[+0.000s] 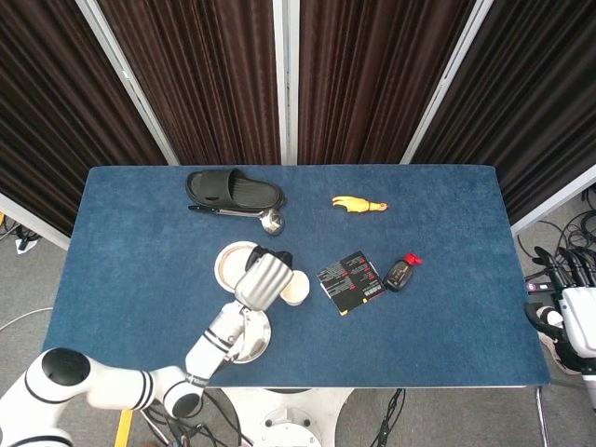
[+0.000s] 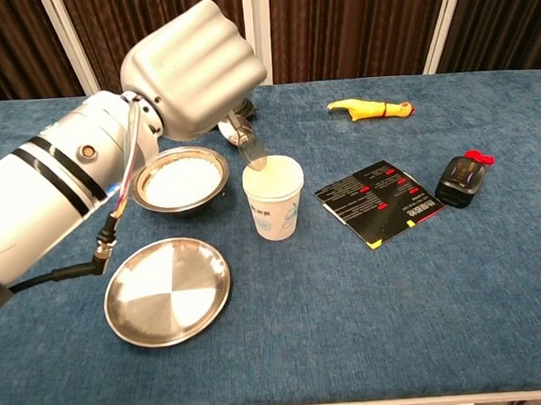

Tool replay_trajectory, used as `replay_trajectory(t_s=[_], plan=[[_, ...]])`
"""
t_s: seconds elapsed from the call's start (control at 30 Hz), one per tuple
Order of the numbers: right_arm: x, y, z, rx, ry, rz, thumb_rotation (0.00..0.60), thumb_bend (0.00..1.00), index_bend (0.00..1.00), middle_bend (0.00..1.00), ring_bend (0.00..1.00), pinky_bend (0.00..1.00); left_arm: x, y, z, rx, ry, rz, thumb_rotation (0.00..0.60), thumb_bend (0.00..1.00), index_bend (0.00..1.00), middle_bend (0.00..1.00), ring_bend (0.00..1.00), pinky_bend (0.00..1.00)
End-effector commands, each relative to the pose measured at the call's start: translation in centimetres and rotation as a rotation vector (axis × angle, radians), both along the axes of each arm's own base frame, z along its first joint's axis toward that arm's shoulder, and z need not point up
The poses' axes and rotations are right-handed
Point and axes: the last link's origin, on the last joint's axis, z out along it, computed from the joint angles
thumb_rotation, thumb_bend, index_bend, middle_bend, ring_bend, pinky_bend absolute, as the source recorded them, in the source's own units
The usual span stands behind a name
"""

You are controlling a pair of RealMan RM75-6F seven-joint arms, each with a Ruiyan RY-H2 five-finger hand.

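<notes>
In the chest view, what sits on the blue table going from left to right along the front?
Flat steel plate → white paper cup → black printed card → small black bottle with a red cap.

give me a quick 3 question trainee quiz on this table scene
1. True or false: the paper cup stands upright between the metal bowl and the black booklet.
2. Which thing lies nearest the far edge of the table? A) yellow toy B) flat metal plate C) black bottle with a red cap
3. What does the left hand hold over the cup?

Key: 1 true. 2 A. 3 A clear spoon, tip at the cup's rim.
</notes>
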Motion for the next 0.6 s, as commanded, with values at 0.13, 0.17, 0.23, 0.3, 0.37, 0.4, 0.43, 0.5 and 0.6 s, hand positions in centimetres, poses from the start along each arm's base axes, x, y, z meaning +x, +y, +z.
replay_trajectory(t_s=[0.13,0.17,0.23,0.3,0.37,0.4,0.43,0.5,0.6], plan=[[0.0,0.0,0.0,0.0,-0.001,-0.003,0.6,0.23,0.05,0.21,0.0,0.04,-0.6,0.2,1.6,-0.158,-0.251,0.15,0.6,0.52,0.62,0.94,0.94,1.0],[0.0,0.0,0.0,0.001,-0.001,-0.003,0.6,0.23,0.05,0.21,0.0,0.04,-0.7,0.2,2.0,-0.192,-0.3,0.174,0.6,0.52,0.62,0.94,0.94,1.0],[0.0,0.0,0.0,0.001,-0.002,-0.003,0.6,0.23,0.05,0.21,0.0,0.04,-1.3,0.2,3.0,-0.277,-0.43,0.248,0.6,0.52,0.62,0.94,0.94,1.0],[0.1,0.0,-0.1,0.002,-0.002,-0.003,0.6,0.23,0.05,0.21,0.0,0.04,-1.9,0.3,4.2,-0.356,-0.532,0.305,0.6,0.52,0.62,0.94,0.94,1.0],[0.1,0.0,-0.1,0.003,-0.003,-0.001,0.6,0.23,0.05,0.21,0.0,0.04,-2.6,0.3,5.2,-0.414,-0.612,0.354,0.6,0.52,0.62,0.94,0.95,1.0],[0.2,0.0,-0.1,0.004,-0.004,0.001,0.6,0.23,0.05,0.21,0.0,0.04,-3.2,0.3,5.9,-0.443,-0.654,0.382,0.6,0.52,0.62,0.94,0.95,1.0],[0.3,-0.1,-0.2,0.004,-0.004,0.002,0.6,0.23,0.05,0.21,0.0,0.04,-3.8,0.3,6.4,-0.458,-0.676,0.401,0.6,0.52,0.62,0.94,0.95,1.0],[0.4,-0.1,-0.2,0.006,-0.003,0.006,0.6,0.23,0.05,0.21,0.0,0.04,-5.1,0.2,7.2,-0.478,-0.696,0.43,0.6,0.52,0.62,0.94,0.95,1.0],[0.5,-0.1,-0.3,0.009,-0.003,0.01,0.6,0.23,0.05,0.21,0.0,0.04,-7.1,-0.2,7.6,-0.507,-0.699,0.475,0.6,0.52,0.62,0.94,0.94,1.0]])
